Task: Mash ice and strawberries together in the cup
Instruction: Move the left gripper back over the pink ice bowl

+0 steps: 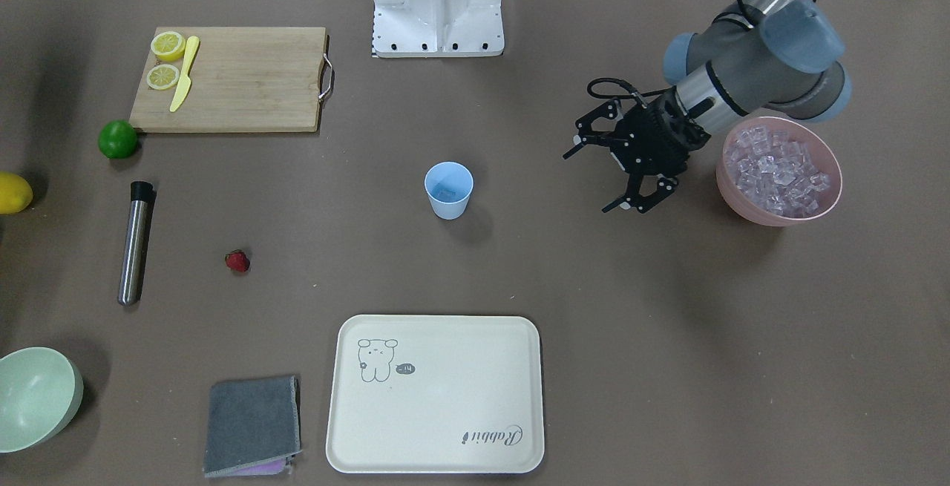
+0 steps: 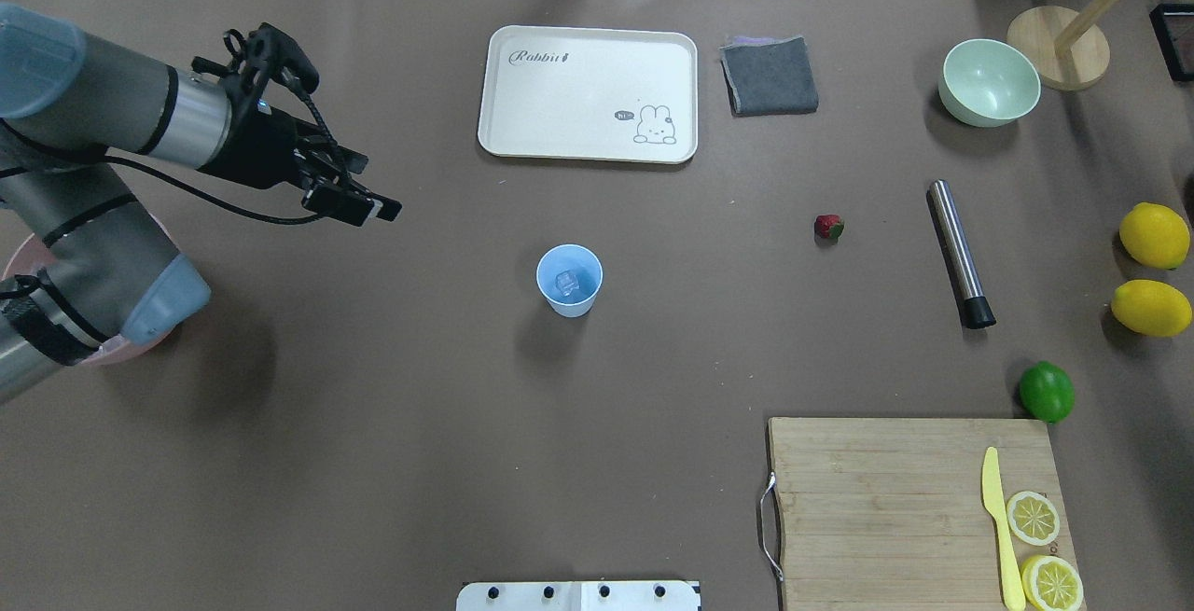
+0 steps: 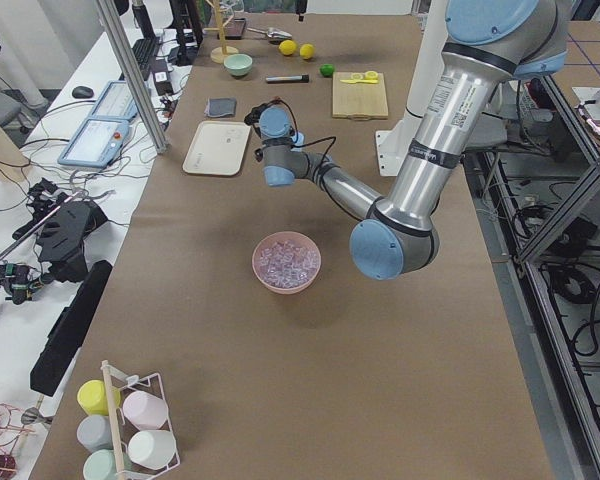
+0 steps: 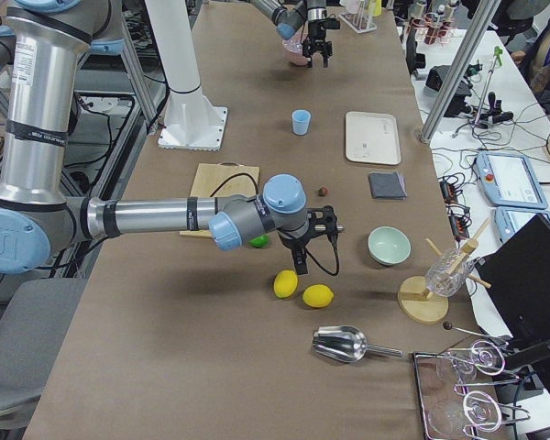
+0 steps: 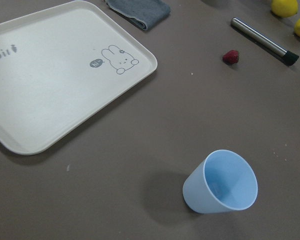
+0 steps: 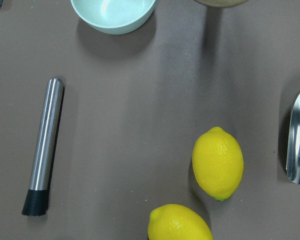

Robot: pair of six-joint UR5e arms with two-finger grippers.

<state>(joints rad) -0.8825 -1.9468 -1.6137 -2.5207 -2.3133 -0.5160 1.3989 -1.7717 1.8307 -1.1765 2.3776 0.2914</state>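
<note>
The light blue cup (image 1: 448,189) stands upright mid-table, also in the overhead view (image 2: 569,280) and the left wrist view (image 5: 221,182). One clear ice cube (image 2: 566,284) lies inside it. More ice (image 1: 778,168) fills the pink bowl (image 1: 746,204). The strawberry (image 1: 237,261) lies on the table, apart from the cup, also in the overhead view (image 2: 828,227). My left gripper (image 1: 595,178) is open and empty, between the pink bowl and the cup. My right gripper (image 4: 326,224) shows only in the exterior right view, above the lemons; it is open and empty.
A steel muddler (image 1: 135,241) lies near the strawberry. A cream tray (image 1: 438,441), grey cloth (image 1: 252,423) and pale green bowl (image 1: 33,397) sit along the far edge. A cutting board (image 1: 245,81) holds lemon halves and a yellow knife. A lime (image 1: 118,139) and two lemons (image 2: 1155,235) lie nearby.
</note>
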